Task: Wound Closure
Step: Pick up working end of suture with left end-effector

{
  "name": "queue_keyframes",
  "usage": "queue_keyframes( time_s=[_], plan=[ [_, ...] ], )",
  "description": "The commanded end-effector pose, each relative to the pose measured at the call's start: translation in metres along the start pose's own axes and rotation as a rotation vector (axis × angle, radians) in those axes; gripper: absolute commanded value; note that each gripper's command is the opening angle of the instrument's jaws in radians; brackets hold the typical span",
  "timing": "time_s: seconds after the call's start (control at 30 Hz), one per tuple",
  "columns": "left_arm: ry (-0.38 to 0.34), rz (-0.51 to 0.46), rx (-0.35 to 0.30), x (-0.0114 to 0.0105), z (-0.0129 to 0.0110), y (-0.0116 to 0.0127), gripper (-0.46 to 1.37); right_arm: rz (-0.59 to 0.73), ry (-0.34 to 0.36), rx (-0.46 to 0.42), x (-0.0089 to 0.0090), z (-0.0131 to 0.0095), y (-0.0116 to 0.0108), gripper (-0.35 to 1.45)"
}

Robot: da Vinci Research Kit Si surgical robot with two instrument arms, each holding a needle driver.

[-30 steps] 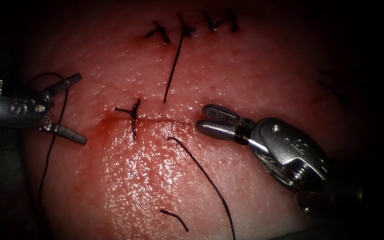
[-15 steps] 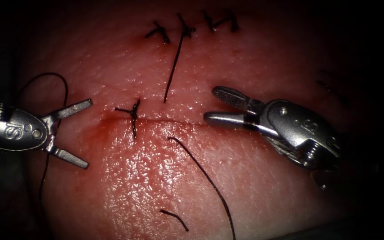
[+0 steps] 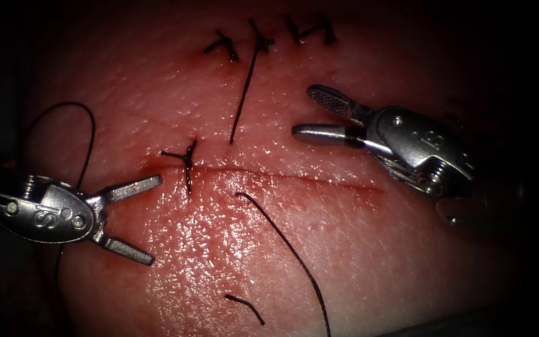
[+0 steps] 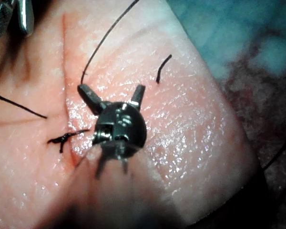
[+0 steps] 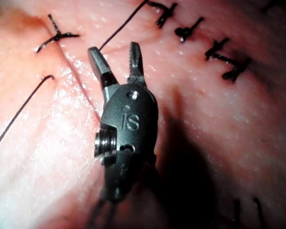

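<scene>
1. At centre of the endoscope view the tissue (image 3: 269,237) carries the cut (image 3: 282,175), running 9 to 3 o'clock, w/ red fluid (image 3: 151,168) at its left end.
2. One tied stitch (image 3: 185,159) crosses the cut near that end; four more knots (image 3: 263,40) sit in a row toward 12 o'clock, a long tail (image 3: 242,93) hanging down from the second from left.
3. Loose thread (image 3: 288,249) lies below the cut toward 6 o'clock, a short cut end (image 3: 244,307) beside it; another strand (image 3: 82,134) loops at 9 o'clock behind the left tool.
4. Left tool (image 3: 140,219) at 8 o'clock, jaws spread wide, holding nothing; upper jaw tip just below the cut's left end.
5. Right tool (image 3: 310,113) at 2 o'clock above the cut, jaws parted narrowly, holding nothing.
6. Can't pick out the needle in any view, so can't say where it is.
7. Vs 1 s ago: left tool has dropped from 9 toward 8 o'clock and reached further in; right tool has lifted off the cut's right half, which now lies uncovered.
</scene>
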Motion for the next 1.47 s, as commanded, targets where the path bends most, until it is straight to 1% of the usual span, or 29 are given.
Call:
queue_keyframes(
  time_s=[0.03,0.13,0.27,0.43,0.57,0.6,0.67,0.8,1.07,1.17,1.2,1.47],
  plan=[
    [0.003,0.018,0.004,0.0002,0.0003,0.0002,0.69,-0.002,-0.003,-0.002,-0.0001,0.0001,0.0002,0.63],
    [0.012,0.072,0.004,0.0011,0.0015,0.0011,0.7,-0.006,-0.013,-0.002,-0.0003,0.0004,0.0007,0.63],
    [0.026,0.113,0.004,0.0019,0.0029,0.0025,0.71,-0.013,-0.025,-0.003,-0.0008,0.0007,0.001,0.62],
    [0.056,0.172,-0.01,0.0035,0.0055,0.0045,0.72,-0.025,-0.022,-0.004,-0.0017,0.001,0.0011,0.62],
    [0.071,0.192,-0.016,0.0042,0.0067,0.0051,0.73,-0.027,-0.021,-0.006,-0.0019,0.0011,0.0012,0.62],
    [0.079,0.203,-0.018,0.0046,0.0075,0.0054,0.74,-0.027,-0.021,-0.006,-0.0019,0.0012,0.0013,0.63],
    [0.083,0.212,-0.017,0.005,0.0082,0.0057,0.75,-0.027,-0.021,-0.006,-0.0018,0.0012,0.0014,0.63],
    [0.093,0.235,-0.016,0.0054,0.0098,0.0064,0.77,-0.026,-0.021,-0.006,-0.0018,0.0014,0.0017,0.62],
    [0.101,0.267,-0.035,0.0053,0.0119,0.0079,0.78,-0.026,-0.021,-0.009,-0.0018,0.0016,0.0015,0.55],
    [0.103,0.275,-0.034,0.0055,0.0123,0.008,0.8,-0.026,-0.021,-0.01,-0.0017,0.0017,0.0015,0.53],
    [0.103,0.274,-0.033,0.0056,0.0124,0.008,0.84,-0.025,-0.021,-0.011,-0.0017,0.0017,0.0015,0.52],
    [0.12,0.286,-0.043,0.0064,0.0133,0.0082,0.82,-0.025,-0.021,-0.011,-0.0017,0.0018,0.0013,0.5]
  ],
)
